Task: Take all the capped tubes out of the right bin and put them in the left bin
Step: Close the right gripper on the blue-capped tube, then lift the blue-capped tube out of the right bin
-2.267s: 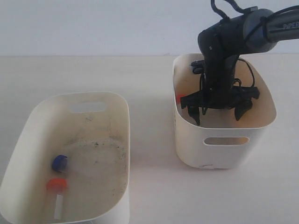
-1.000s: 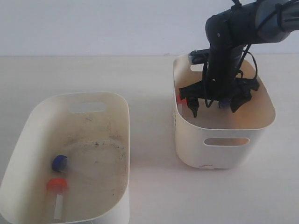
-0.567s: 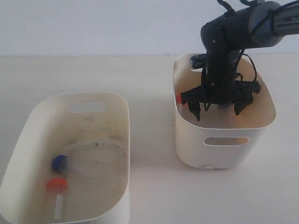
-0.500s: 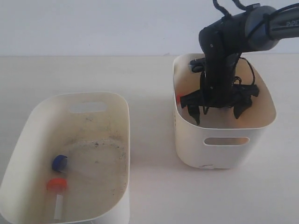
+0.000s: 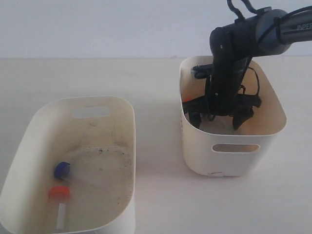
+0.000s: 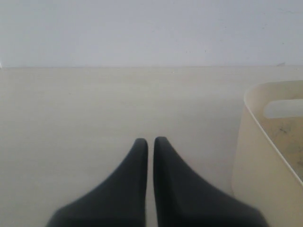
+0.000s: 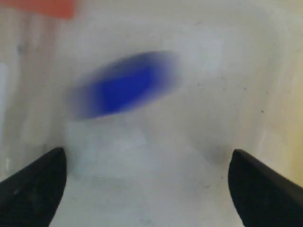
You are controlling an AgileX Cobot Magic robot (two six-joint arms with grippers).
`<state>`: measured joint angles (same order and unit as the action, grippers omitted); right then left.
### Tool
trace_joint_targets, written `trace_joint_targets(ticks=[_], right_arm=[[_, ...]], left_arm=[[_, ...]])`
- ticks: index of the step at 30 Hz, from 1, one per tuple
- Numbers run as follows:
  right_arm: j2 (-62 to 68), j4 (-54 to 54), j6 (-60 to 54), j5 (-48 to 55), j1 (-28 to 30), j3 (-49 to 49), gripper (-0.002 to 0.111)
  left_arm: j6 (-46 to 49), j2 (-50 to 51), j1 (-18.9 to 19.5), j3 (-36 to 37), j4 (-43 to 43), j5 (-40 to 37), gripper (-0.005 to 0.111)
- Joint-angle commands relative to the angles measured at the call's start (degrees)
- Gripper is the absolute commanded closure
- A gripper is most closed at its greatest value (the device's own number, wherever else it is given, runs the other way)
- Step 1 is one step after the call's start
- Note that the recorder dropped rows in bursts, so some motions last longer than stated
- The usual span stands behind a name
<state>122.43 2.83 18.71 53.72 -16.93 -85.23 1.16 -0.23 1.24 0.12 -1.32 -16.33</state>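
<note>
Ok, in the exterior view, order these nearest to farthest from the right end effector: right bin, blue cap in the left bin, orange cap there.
1. Right bin: the right end effector is inside it.
2. Blue cap: on the left bin floor.
3. Orange cap: same bin, closer to the camera.

Robot body in matte black and dark grey.
The right arm (image 5: 253, 34) is seen as a rounded dark-grey tube marked with pale lettering (image 5: 303, 27). Thin black cables (image 5: 237, 7) are looped over it and strung down along the wrist. The right gripper (image 5: 216, 120) is built of black angular links. The left gripper (image 6: 150, 142) is shown with two smooth black fingers (image 6: 128, 189), tapered to rounded tips.
</note>
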Motion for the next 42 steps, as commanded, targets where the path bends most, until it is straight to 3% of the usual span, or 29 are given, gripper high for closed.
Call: trace_joint_targets(ticks=[1, 17, 20, 30, 42], right_arm=[[-1.02, -5.81, -2.39, -1.85, 0.41, 0.56, 0.022], [-2.05, -0.81, -5.40, 0.05, 0.41, 0.56, 0.024], [-0.32, -0.41, -5.84, 0.89, 0.41, 0.56, 0.036], [0.79, -0.48, -5.84, 2.39, 0.41, 0.56, 0.106], [-9.55, 1.42, -3.87, 5.06, 0.41, 0.56, 0.108]], left_arm=[[-0.24, 0.23, 0.20, -0.12, -0.19, 0.06, 0.103], [-0.24, 0.23, 0.20, -0.12, -0.19, 0.45, 0.103], [-0.24, 0.23, 0.20, -0.12, -0.19, 0.45, 0.103], [-0.24, 0.23, 0.20, -0.12, -0.19, 0.45, 0.103], [-0.24, 0.23, 0.20, -0.12, -0.19, 0.45, 0.103]])
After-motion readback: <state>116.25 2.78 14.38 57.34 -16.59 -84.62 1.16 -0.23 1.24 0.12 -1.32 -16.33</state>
